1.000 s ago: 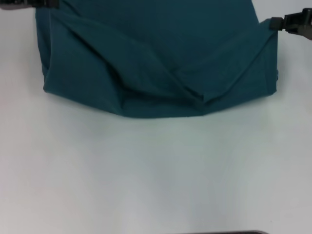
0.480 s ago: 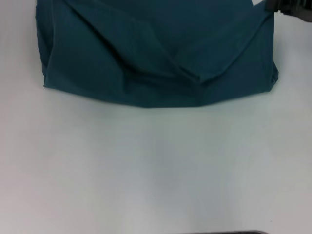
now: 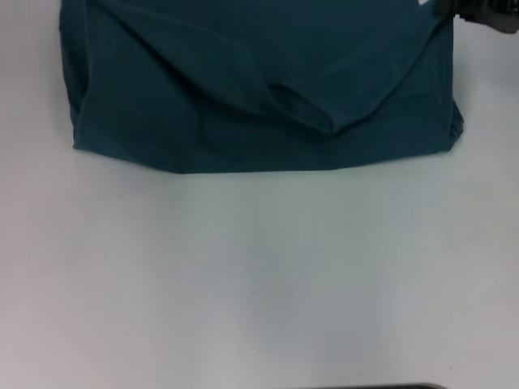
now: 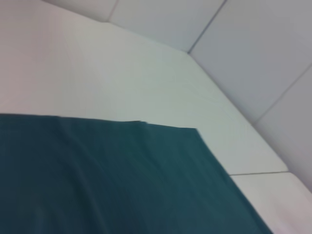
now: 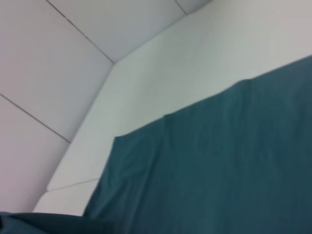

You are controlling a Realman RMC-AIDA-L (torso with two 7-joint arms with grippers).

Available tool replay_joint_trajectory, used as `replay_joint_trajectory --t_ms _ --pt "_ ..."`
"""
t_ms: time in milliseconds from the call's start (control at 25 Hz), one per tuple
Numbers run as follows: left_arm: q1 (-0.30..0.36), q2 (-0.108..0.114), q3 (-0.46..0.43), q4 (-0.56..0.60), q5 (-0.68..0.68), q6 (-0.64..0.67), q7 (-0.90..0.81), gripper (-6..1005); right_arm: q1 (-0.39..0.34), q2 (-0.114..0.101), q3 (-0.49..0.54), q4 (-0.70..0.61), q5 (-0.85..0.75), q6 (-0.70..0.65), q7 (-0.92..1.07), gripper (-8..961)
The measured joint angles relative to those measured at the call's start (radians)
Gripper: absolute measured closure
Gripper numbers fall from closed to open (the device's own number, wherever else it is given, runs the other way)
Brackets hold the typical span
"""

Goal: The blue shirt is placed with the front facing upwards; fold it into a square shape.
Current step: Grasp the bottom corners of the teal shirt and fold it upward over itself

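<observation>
Across the far half of the tabletop (image 3: 259, 284) lies the blue shirt (image 3: 259, 89), plain side up, long axis running left–right, folded near edge toward the robot. That edge has flattened vs a sec ago, sag gone, so the fold looks nearly laid. Right gripper (image 3: 478, 12) at shirt's far right corner, moved farther off; can't tell its grip. Left gripper now out of view.

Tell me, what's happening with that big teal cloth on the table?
A two-armed robot is folding the blue shirt on a white table. The shirt lies bunched, with a loose top layer creased diagonally across it, so it isn't a neat square yet. The right gripper is at the shirt's far right corner, at the head view's edge. The left gripper isn't in view.
</observation>
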Motion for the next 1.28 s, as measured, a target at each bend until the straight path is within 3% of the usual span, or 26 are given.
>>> replay_joint_trajectory --t_ms 400,880,1280 --pt "0.043 -0.027 -0.005 0.02 0.0 -0.065 0.023 999 0.005 0.01 -0.017 0.08 0.0 0.099 -0.047 917" --pt "0.076 -0.036 0.0 0.02 -0.027 -0.081 0.031 999 -0.01 0.026 -0.027 0.086 0.0 0.124 -0.054 918" --pt "0.107 -0.068 0.002 0.002 -0.027 -0.157 0.032 996 -0.02 0.057 -0.032 0.087 -0.006 0.182 -0.051 808"
